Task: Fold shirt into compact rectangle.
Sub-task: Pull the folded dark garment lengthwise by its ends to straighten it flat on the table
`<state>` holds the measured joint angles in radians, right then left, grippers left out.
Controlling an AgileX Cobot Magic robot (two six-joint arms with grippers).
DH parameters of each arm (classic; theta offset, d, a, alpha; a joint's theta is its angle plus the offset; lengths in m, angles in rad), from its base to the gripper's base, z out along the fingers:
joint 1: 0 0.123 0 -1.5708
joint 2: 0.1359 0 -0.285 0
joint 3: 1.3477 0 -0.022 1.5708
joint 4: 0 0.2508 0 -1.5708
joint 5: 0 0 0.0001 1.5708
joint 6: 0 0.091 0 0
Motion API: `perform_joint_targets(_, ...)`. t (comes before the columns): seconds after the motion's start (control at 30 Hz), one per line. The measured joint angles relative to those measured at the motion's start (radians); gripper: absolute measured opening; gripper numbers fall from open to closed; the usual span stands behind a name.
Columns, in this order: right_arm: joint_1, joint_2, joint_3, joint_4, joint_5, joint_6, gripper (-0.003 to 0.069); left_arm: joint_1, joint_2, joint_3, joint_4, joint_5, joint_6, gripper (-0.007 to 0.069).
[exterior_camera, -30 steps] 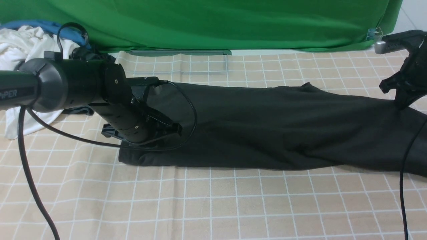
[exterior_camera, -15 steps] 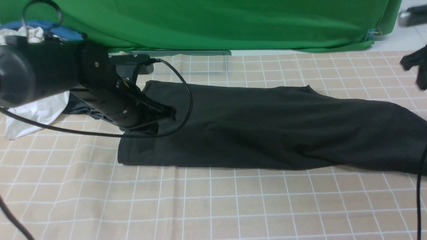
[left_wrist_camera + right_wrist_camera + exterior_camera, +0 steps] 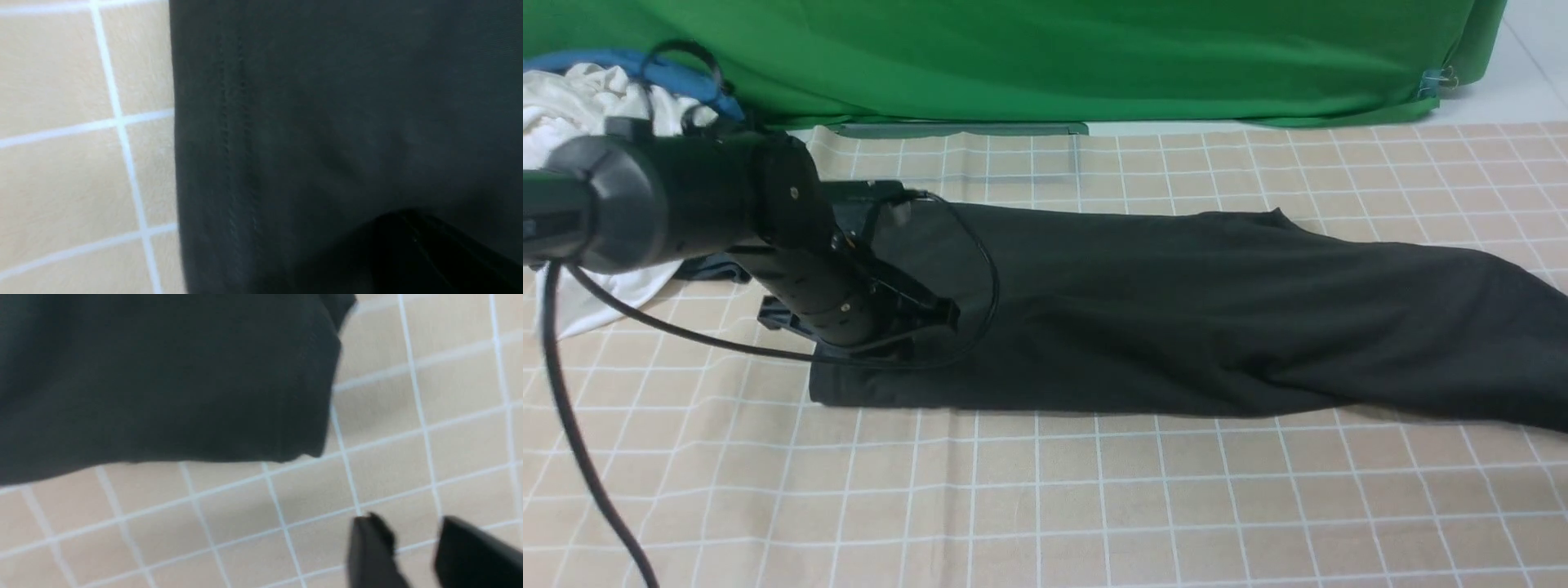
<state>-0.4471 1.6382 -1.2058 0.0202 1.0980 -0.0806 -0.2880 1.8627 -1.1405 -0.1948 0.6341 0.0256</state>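
The black shirt [image 3: 1176, 310] lies as a long folded strip across the checked tablecloth, running from mid-left to the right edge of the front view. My left gripper [image 3: 935, 314] is low over the shirt's left end, jaws shut together, with no fabric visibly pinched between them. In the left wrist view the shirt's stitched hem [image 3: 233, 122] runs beside the dark tip of the left gripper [image 3: 408, 222]. My right gripper [image 3: 408, 524] is out of the front view. Its fingers stand apart over bare cloth, clear of the shirt's end [image 3: 163, 375].
A white garment [image 3: 572, 106] and blue cloth [image 3: 645, 61] are heaped at the far left, with a dark grey garment [image 3: 715, 268] behind my left arm. A green backdrop [image 3: 1045, 57] closes the far side. Beige checked tablecloth [image 3: 1045, 506] lies in front of the shirt.
The right gripper let go of the shirt's right end, rose out of the front view and opened. The left arm lifted back, then came down again over the left end.
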Motion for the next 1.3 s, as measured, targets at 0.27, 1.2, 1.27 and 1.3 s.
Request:
perform_joint_targets(0.27, -0.013, 0.072, 0.086, 0.062, -0.173, 0.0, 0.061, 0.003, 0.016, -0.008, -0.014, -0.007, 0.0, 0.0019)
perform_joint_targets(1.2, 0.005, 0.216, -0.095, 0.023, -0.126, -0.134, 0.0052, 0.004, 0.016, -0.008, -0.023, -0.011, 0.0, 0.0019)
perform_joint_targets(1.27, 0.005, 0.217, -0.095, -0.001, -0.124, -0.134, 0.0052, 0.004, 0.016, -0.008, -0.023, -0.011, 0.002, 0.0019)
perform_joint_targets(1.3, 0.005, 0.218, -0.095, -0.007, -0.124, -0.134, 0.0052, 0.004, 0.016, -0.008, -0.023, -0.011, 0.003, 0.0019)
